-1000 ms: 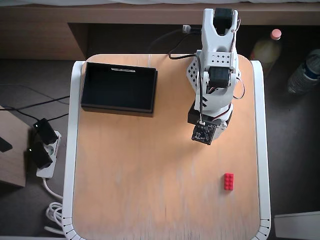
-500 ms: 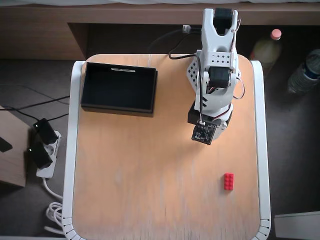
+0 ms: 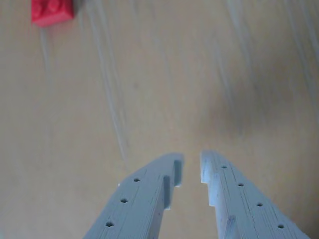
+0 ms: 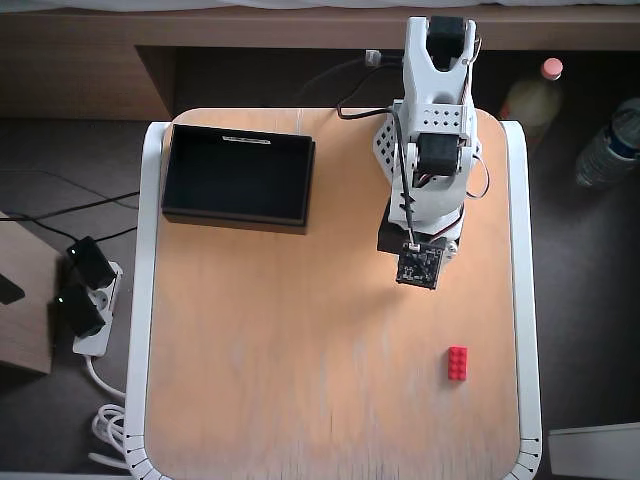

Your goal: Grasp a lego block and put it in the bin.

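The red lego block (image 4: 457, 362) lies on the wooden tabletop near its right edge, below the arm in the overhead view. In the wrist view only part of the lego block (image 3: 52, 11) shows, at the top left corner. My gripper (image 3: 192, 167) hovers over bare wood, well short of the block, its pale fingertips nearly together with only a narrow slit and nothing held. From above, the wrist camera board (image 4: 418, 265) covers the fingers. The black bin (image 4: 240, 217) stands empty at the table's top left, far from the block.
The arm's white base (image 4: 437, 60) sits at the table's top edge. White rails (image 4: 527, 300) line the table's left and right sides. Off the table are a power strip with plugs (image 4: 88, 300) on the left and bottles (image 4: 608, 145) on the right.
The wrist has shifted slightly rightward and down in the overhead view, a little closer to the red block. Block and bin have not moved.
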Robot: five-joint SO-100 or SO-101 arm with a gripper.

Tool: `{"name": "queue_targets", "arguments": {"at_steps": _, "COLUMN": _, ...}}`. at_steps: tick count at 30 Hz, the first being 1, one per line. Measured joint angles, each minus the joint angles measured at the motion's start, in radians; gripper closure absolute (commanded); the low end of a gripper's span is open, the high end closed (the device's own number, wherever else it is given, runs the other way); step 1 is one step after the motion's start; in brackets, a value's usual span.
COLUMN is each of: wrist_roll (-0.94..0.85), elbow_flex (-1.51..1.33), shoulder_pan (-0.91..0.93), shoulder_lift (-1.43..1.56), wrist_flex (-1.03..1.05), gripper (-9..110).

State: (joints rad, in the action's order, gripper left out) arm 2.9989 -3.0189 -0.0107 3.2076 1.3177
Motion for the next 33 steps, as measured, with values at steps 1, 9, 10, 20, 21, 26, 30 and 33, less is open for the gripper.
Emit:
{"name": "queue_targets", "arguments": {"at_steps": 1, "wrist_roll": 0.009, "elbow_flex": 0.0, "shoulder_pan": 0.0, "shoulder_lift": 0.0, "wrist_flex": -0.014, "gripper": 101}}
{"name": "queue_targets", "arguments": {"at_steps": 9, "wrist_roll": 0.055, "elbow_flex": 0.012, "shoulder_pan": -0.002, "shoulder_lift": -0.129, "wrist_flex": -0.115, "gripper": 101}}
{"name": "queue_targets", "arguments": {"at_steps": 10, "wrist_roll": 0.058, "elbow_flex": 0.023, "shoulder_pan": -0.002, "shoulder_lift": -0.155, "wrist_flex": -0.117, "gripper": 101}}
{"name": "queue_targets", "arguments": {"at_steps": 20, "wrist_roll": 0.069, "elbow_flex": 0.241, "shoulder_pan": -0.002, "shoulder_lift": -0.459, "wrist_flex": -0.129, "gripper": 101}}
{"name": "queue_targets", "arguments": {"at_steps": 21, "wrist_roll": 0.069, "elbow_flex": 0.276, "shoulder_pan": -0.002, "shoulder_lift": -0.497, "wrist_flex": -0.129, "gripper": 101}}
{"name": "queue_targets", "arguments": {"at_steps": 26, "wrist_roll": 0.069, "elbow_flex": 0.454, "shoulder_pan": -0.002, "shoulder_lift": -0.653, "wrist_flex": -0.129, "gripper": 101}}
{"name": "queue_targets", "arguments": {"at_steps": 30, "wrist_roll": 0.069, "elbow_flex": 0.571, "shoulder_pan": -0.002, "shoulder_lift": -0.77, "wrist_flex": -0.129, "gripper": 101}}
{"name": "queue_targets", "arguments": {"at_steps": 33, "wrist_roll": 0.069, "elbow_flex": 0.637, "shoulder_pan": -0.012, "shoulder_lift": -0.853, "wrist_flex": -0.129, "gripper": 101}}
